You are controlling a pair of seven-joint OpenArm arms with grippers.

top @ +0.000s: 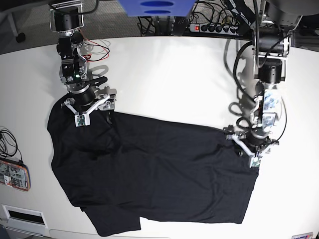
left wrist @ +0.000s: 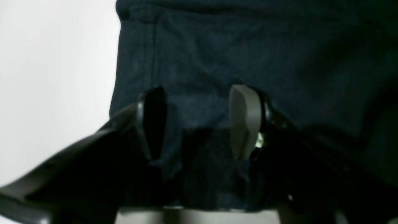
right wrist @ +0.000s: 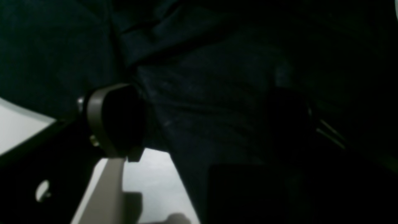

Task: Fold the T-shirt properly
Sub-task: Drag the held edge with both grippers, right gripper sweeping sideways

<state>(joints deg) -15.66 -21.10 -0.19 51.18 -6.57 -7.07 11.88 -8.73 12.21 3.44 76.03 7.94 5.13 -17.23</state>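
The black T-shirt lies spread out on the white table, wrinkled, with a sleeve at the lower left. My right gripper is at the shirt's upper left corner. In the right wrist view it is open, with dark fabric between the jaws. My left gripper is at the shirt's right edge. In the left wrist view it is open, its fingers down on the shirt near a seamed edge.
A small electronic device lies at the table's left edge, with a white box below it. A power strip and cables run along the back. Red wires hang by the right arm's base.
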